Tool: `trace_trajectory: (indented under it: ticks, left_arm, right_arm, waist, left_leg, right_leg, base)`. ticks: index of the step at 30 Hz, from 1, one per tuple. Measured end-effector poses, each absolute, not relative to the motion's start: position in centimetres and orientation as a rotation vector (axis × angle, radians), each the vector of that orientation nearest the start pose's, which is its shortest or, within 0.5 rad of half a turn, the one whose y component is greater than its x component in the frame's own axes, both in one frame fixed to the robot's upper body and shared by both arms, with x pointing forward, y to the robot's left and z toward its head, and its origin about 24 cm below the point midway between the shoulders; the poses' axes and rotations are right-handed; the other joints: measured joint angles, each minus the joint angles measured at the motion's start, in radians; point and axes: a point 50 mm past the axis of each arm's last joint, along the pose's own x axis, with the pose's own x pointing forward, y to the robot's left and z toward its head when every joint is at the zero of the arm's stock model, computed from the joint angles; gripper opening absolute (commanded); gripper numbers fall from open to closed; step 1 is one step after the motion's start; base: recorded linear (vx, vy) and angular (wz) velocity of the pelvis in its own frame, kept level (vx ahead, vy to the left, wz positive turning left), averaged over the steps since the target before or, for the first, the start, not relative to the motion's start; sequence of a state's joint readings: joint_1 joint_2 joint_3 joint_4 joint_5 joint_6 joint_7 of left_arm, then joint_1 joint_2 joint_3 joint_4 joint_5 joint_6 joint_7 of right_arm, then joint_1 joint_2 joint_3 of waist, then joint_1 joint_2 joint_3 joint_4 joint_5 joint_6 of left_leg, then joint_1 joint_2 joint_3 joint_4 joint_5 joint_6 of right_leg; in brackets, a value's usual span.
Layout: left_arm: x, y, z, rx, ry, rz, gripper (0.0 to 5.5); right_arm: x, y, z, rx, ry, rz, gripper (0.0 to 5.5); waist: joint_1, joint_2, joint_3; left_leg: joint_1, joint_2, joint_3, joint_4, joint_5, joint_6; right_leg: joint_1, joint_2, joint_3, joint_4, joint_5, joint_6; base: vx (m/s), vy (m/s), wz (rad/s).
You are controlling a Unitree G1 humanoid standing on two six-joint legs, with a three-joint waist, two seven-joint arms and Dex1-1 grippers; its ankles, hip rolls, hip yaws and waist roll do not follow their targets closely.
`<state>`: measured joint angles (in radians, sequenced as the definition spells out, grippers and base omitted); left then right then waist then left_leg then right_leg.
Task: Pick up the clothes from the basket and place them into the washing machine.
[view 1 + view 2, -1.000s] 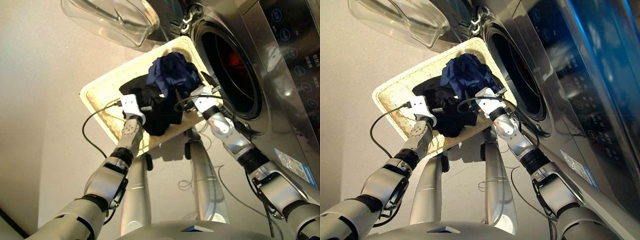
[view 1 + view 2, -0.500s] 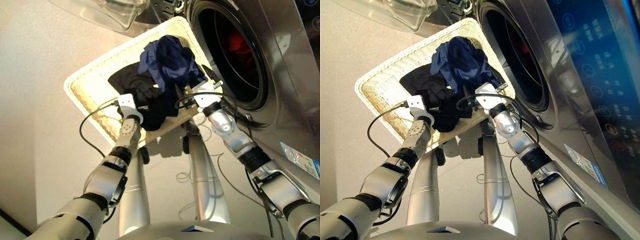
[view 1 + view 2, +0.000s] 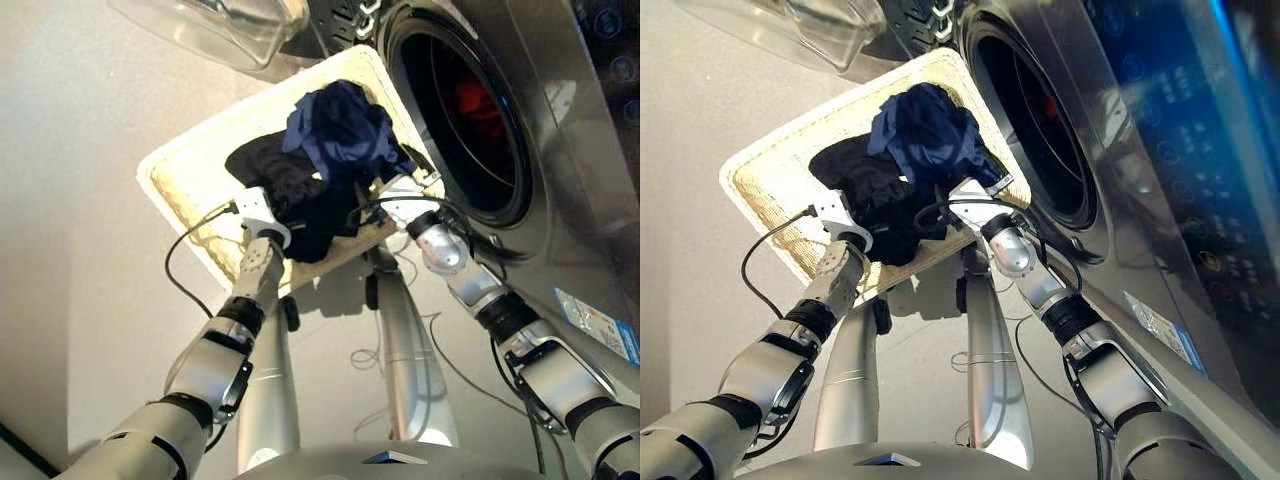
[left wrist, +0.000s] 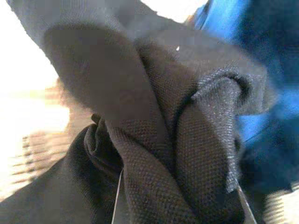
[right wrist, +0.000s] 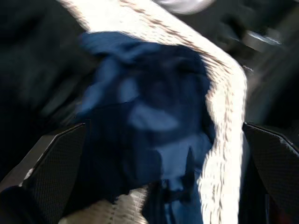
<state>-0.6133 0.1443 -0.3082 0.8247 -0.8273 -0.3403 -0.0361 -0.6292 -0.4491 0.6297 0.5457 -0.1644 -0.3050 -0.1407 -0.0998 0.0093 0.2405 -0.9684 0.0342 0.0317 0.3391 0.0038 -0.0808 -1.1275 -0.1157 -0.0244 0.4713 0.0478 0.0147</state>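
Black garment [image 3: 285,190] bunched, clamped in left gripper [image 3: 278,208] | right gripper [image 3: 385,190] spread wide at navy garment [image 3: 340,130], gripping nothing | both arms extended into basket [image 3: 195,180] | coral garment [image 3: 478,98] in washing machine [image 3: 540,170] drum

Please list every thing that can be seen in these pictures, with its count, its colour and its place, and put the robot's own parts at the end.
washing machine: one, dark grey steel, on the robot's right, round drum opening uncovered.
glass door: one, clear, swung open beyond the basket.
coral-orange garment: one, inside the drum.
basket: one, cream-white wicker, on the floor in front of the drum.
navy blue garment: one, heaped in the basket on the side nearer the drum, over the black one.
black garment: one, in the basket, partly under the navy one.
blue sticker: one, low on the washer's front.
left claw: one, white housing, at the black garment; fingers hidden by cloth.
right claw: one, black fingers open, at the navy garment by the basket's rim.
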Motion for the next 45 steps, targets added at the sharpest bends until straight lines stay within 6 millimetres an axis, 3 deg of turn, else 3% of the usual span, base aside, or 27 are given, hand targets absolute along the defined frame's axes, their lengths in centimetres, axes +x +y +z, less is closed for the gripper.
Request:
trace_trajectory:
  ticks: [6,11,16,23,29,30,31,32,35,36,37,38,45]
  left_arm:
    - [34.3,11.2,7.9,-0.645,-0.138,-0.214,0.0]
    - [33.4,10.9,9.7,-0.779,-0.216,-0.26,0.0]
    - [33.1,10.4,10.8,-0.843,-0.247,-0.295,0.0]
    - [31.9,8.1,11.4,-0.936,-0.239,-0.389,0.0]
    - [31.4,7.1,11.4,-0.984,-0.21,-0.433,0.0]
    - [31.4,7.0,11.4,-0.984,-0.209,-0.438,0.0]
    - [31.4,7.0,11.4,-0.984,-0.208,-0.443,0.0]
    - [31.4,6.9,11.4,-0.98,-0.206,-0.446,0.0]
    - [31.4,7.2,11.3,-0.968,-0.204,-0.447,0.0]
    - [31.4,7.2,11.4,-0.967,-0.204,-0.447,0.5]
    - [31.4,7.1,11.3,-0.965,-0.202,-0.449,2.42]
    - [31.4,7.2,11.3,-0.959,-0.198,-0.45,5.5]
    - [30.9,7.0,10.4,-0.928,-0.165,-0.477,5.5]
  right_arm:
    - [33.7,-10.4,7.3,-0.944,-0.317,0.51,5.5]
    - [33.6,-9.7,7.1,-0.993,-0.33,0.546,5.5]
    - [34.1,-8.7,8.5,-1.027,-0.398,0.544,5.5]
    - [34.8,-7.3,10.5,-1.051,-0.498,0.516,5.5]
    - [35.5,-6.0,11.6,-1.08,-0.539,0.501,5.5]
    - [35.5,-6.0,11.6,-1.081,-0.54,0.501,3.39]
    - [35.5,-6.0,11.5,-1.08,-0.539,0.502,0.6]
    - [35.5,-6.0,11.5,-1.081,-0.537,0.503,0.0]
    - [35.4,-6.0,11.5,-1.079,-0.535,0.504,0.0]
    - [35.4,-6.0,11.4,-1.077,-0.534,0.504,0.0]
    - [35.5,-6.1,11.3,-1.07,-0.524,0.499,0.0]
    - [35.6,-6.2,11.2,-1.071,-0.516,0.495,0.0]
    - [35.8,-7.6,9.9,-1.014,-0.434,0.437,0.0]
  waist:
    - [0.049,0.004,0.001]
    - [0.067,0.017,-0.005]
    - [0.089,0.036,-0.013]
    - [0.13,0.071,-0.034]
    - [0.136,0.088,-0.045]
    - [0.138,0.088,-0.045]
    - [0.139,0.09,-0.046]
    - [0.139,0.09,-0.046]
    - [0.14,0.09,-0.046]
    - [0.14,0.09,-0.046]
    - [0.14,0.09,-0.046]
    - [0.141,0.09,-0.046]
    - [0.155,0.09,-0.046]
  left_leg:
    - [0.103,-0.004,-0.005,-0.091,0.03,0.004]
    - [0.143,-0.014,-0.016,-0.117,0.04,0.002]
    - [0.161,-0.021,-0.024,-0.128,0.045,0.006]
    - [0.168,-0.03,-0.028,-0.131,0.048,0.009]
    - [0.17,-0.036,-0.03,-0.131,0.052,0.009]
    - [0.17,-0.036,-0.03,-0.131,0.052,0.008]
    - [0.17,-0.037,-0.03,-0.131,0.053,0.009]
    - [0.171,-0.037,-0.03,-0.131,0.053,0.008]
    - [0.171,-0.037,-0.03,-0.131,0.054,0.008]
    - [0.172,-0.037,-0.03,-0.13,0.054,0.008]
    - [0.173,-0.038,-0.03,-0.13,0.054,0.008]
    - [0.174,-0.037,-0.03,-0.13,0.055,0.008]
    - [0.175,-0.038,-0.03,-0.13,0.055,0.009]
  right_leg:
    - [0.075,-0.013,-0.014,-0.019,-0.014,0.006]
    - [0.11,-0.024,-0.026,-0.018,-0.021,0.004]
    - [0.126,-0.034,-0.03,-0.015,-0.026,0.005]
    - [0.126,-0.043,-0.03,0.002,-0.034,0.009]
    - [0.127,-0.045,-0.031,0.006,-0.035,0.009]
    - [0.127,-0.045,-0.031,0.006,-0.035,0.009]
    - [0.127,-0.046,-0.031,0.007,-0.035,0.009]
    - [0.127,-0.046,-0.031,0.007,-0.035,0.009]
    - [0.127,-0.046,-0.031,0.009,-0.035,0.009]
    - [0.127,-0.047,-0.031,0.01,-0.035,0.009]
    - [0.127,-0.048,-0.031,0.012,-0.036,0.009]
    - [0.127,-0.049,-0.031,0.014,-0.036,0.008]
    - [0.127,-0.05,-0.03,0.017,-0.04,0.013]
  base:
    - [0.0,0.0,0.0]
    - [0.0,0.0,0.0]
    - [0.0,0.0,0.0]
    - [0.0,0.0,0.0]
    - [0.0,0.0,0.0]
    - [0.0,0.0,0.0]
    - [0.0,0.0,0.0]
    - [0.0,0.0,0.0]
    - [0.0,0.0,0.0]
    - [0.0,0.0,0.0]
    - [0.0,0.0,0.0]
    - [0.0,0.0,0.0]
    - [0.0,0.0,0.0]
